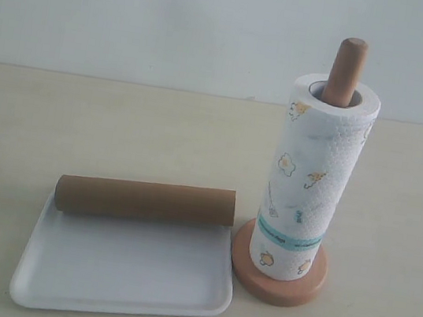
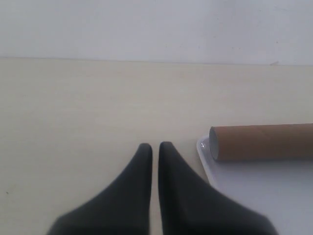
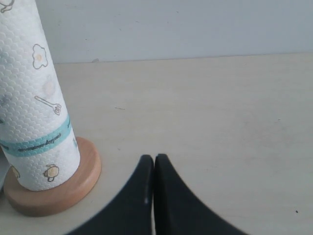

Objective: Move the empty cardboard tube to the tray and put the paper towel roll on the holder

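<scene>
In the exterior view, the empty cardboard tube lay on its side across the far edge of the tray, running pretty much the tray's whole width. Just to the right, the paper towel roll stood upright on the holder, with the dowel tip poking out of the top and the teal band down near the disc base. The base sat right beside the tray's corner; I couldn't tell if they touched.

In the left wrist view, the left gripper was over the bare table with its fingers pinched almost together, just a sliver between them and nothing in it. One open end of the tube showed nearby, resting on the tray.

In the right wrist view, the right gripper had its fingers pressed tight together and held nothing. It sat near the holder's base, with the roll on it.
</scene>
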